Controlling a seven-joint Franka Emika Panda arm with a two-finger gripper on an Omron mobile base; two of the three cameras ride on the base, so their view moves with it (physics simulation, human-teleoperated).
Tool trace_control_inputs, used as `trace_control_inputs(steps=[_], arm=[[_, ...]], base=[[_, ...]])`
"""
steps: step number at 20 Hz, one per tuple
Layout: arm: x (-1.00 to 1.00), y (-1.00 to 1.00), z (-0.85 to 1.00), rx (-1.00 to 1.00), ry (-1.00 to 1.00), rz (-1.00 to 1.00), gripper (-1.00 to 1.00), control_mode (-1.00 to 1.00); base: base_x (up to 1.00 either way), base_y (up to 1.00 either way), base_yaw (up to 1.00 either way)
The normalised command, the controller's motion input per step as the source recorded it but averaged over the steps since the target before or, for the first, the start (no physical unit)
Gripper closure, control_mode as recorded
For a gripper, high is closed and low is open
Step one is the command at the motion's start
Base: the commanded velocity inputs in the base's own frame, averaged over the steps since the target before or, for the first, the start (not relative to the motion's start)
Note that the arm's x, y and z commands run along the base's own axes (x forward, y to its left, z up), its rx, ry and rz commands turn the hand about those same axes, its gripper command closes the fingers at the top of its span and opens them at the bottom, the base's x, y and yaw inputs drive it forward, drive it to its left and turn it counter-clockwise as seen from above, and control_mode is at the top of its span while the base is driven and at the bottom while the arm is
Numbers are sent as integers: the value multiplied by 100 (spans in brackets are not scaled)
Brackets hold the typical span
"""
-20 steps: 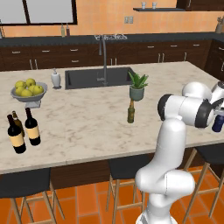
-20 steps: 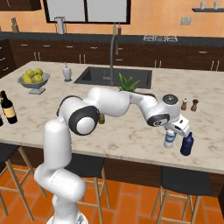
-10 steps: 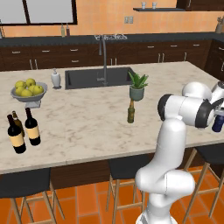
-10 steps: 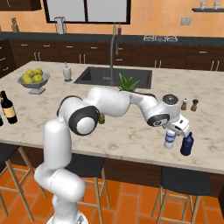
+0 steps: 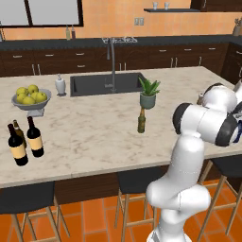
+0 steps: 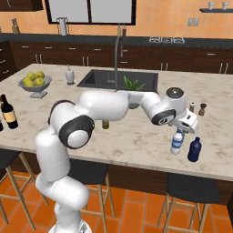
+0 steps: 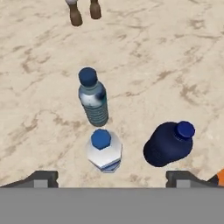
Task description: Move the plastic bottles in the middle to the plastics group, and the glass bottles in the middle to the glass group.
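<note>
The gripper (image 7: 111, 177) stands with its jaws released, wide apart and holding nothing. Directly between the two finger tips (image 7: 41, 178), and a little ahead of them, stands the small clear plastic bottle with a blue cap and a blue label band (image 7: 104, 151). It is upright on the pale marble counter (image 7: 175, 52) and touches neither finger. Just beyond it, further out from the jaws, is the slim light-blue translucent bottle (image 7: 92, 98). The squat dark-blue bottle (image 7: 168, 142) is to one side, just inside the line of the other finger tip. So the small bottle seems to be already in the plastics group.

I judge that the danger now is in the retreat. The three bottles stand very near together, and the dark-blue one is close in front of one finger. If the hand goes sideways or turns before it rises clear, a finger may push this bottle, or tip the light small one against its neighbour, and one fall could bring down the others. A straight lift away from the caps looks safest.

One thing is left in the middle: the small slender olive-green glass bottle with a tan label (image 5: 141, 122). It is thin and may topple easily if one finger touches it first.
</note>
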Motion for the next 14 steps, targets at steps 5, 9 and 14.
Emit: trace_control_inputs(steps=[5, 9, 14], arm=[[-14, 95, 63, -21, -7, 8, -100, -100], [-6, 100, 17, -15, 0, 32, -100, -100], [-2, 100, 0, -4, 0, 55, -100, -100]], base=[[0, 0, 0], [0, 0, 0], [0, 0, 0]])
